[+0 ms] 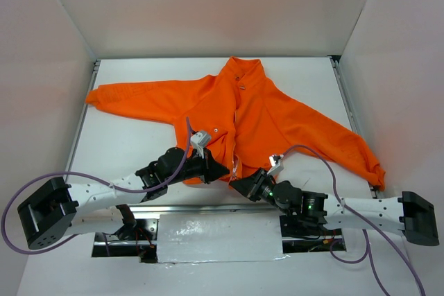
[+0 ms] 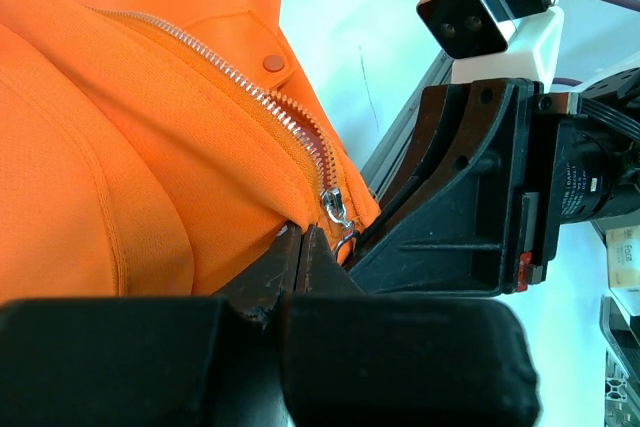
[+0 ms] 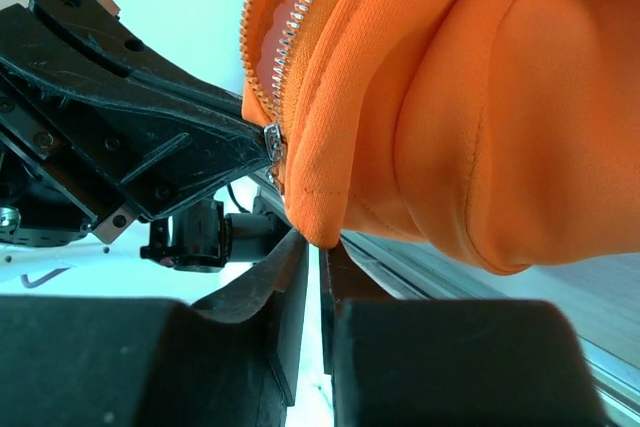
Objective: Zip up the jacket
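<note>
The orange jacket [image 1: 277, 116] lies spread on the white table, collar at the far side and its front lying apart. Its pale zipper [image 2: 240, 77] runs down to a slider [image 2: 333, 203] at the bottom hem. My left gripper [image 1: 220, 170] is shut, with its tips [image 2: 303, 232] pinching the hem right beside the slider. The right gripper [image 1: 237, 184] sits just right of it at the same hem. Only a narrow slit separates its jaws [image 3: 322, 247], and the hem corner of the jacket [image 3: 480, 97] is tucked between the tips. The two grippers almost touch.
White walls close in the table on three sides. A metal rail [image 1: 208, 207] and a foil-covered panel [image 1: 218, 237] run along the near edge. The sleeves stretch far left [image 1: 132, 98] and right [image 1: 347, 147]. Purple cables [image 1: 21, 192] loop from both arms.
</note>
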